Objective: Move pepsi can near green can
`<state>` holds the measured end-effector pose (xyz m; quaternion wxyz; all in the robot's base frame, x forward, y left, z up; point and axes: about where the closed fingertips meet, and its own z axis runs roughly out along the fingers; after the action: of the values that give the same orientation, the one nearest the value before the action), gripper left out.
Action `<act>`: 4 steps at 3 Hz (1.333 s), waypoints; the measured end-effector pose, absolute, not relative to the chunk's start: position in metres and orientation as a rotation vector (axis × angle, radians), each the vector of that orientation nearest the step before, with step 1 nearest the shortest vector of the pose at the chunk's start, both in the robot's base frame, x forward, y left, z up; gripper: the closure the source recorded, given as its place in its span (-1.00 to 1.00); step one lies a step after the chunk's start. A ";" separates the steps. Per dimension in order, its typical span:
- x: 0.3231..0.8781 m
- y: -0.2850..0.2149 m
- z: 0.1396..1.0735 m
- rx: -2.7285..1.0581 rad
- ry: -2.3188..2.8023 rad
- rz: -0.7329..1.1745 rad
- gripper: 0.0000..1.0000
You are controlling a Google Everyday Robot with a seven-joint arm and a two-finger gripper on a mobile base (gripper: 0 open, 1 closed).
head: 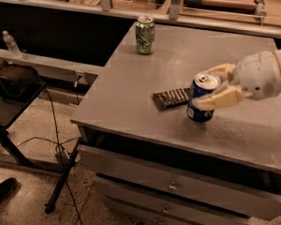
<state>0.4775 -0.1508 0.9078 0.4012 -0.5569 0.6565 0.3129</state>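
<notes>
— What's over on the left?
— A small plastic bottle (10, 42) stands on a low ledge, beside the grey surface (131, 93).
— And on the surface itself?
— The green can (145, 34) stands upright near the far left corner. Well apart from it, closer to the front edge, a dark flat packet (171, 98) lies just left of the blue can (201, 98).
— Where is the gripper?
— The gripper (206, 89) reaches in from the right, with its two pale fingers (221, 100) pinching the blue can at its sides. I cannot tell whether the can's base touches the surface.
</notes>
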 end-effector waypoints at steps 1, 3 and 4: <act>0.546 -0.127 0.949 -1.473 1.528 0.677 1.00; 0.551 -0.123 0.967 -1.477 1.493 0.655 1.00; 0.559 -0.129 0.966 -1.432 1.517 0.618 1.00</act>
<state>0.5588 -0.1292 0.9659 0.4643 -0.5829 0.6176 0.2514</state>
